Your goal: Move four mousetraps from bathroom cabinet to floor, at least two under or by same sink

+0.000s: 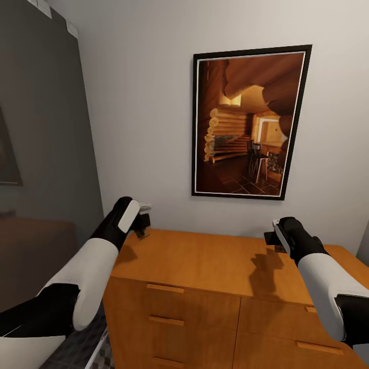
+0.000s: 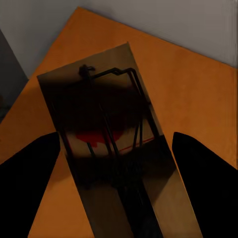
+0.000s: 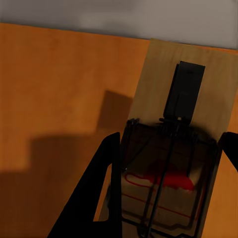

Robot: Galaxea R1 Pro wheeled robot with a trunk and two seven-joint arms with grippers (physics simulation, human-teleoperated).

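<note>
Both my arms are raised over the flat top of the orange-brown cabinet [image 1: 205,261]. My left gripper [image 1: 142,225] hangs above the top's far left corner. In the left wrist view, a mousetrap [image 2: 114,124] with a dark wire bar and a red mark sits between its black fingers [image 2: 29,178]. My right gripper [image 1: 271,240] is above the right part of the top, near the wall. A second mousetrap [image 3: 173,148] is gripped between the right gripper's fingers [image 3: 99,193]. In the head view, my hands hide both traps. The bathroom sink is out of view.
A black-framed picture [image 1: 248,123] of a log cabin hangs on the white wall behind the cabinet. A dark grey wall [image 1: 41,128] stands at the left. Drawers with bar handles [image 1: 164,288] face me. A strip of patterned floor [image 1: 87,353] shows at the lower left.
</note>
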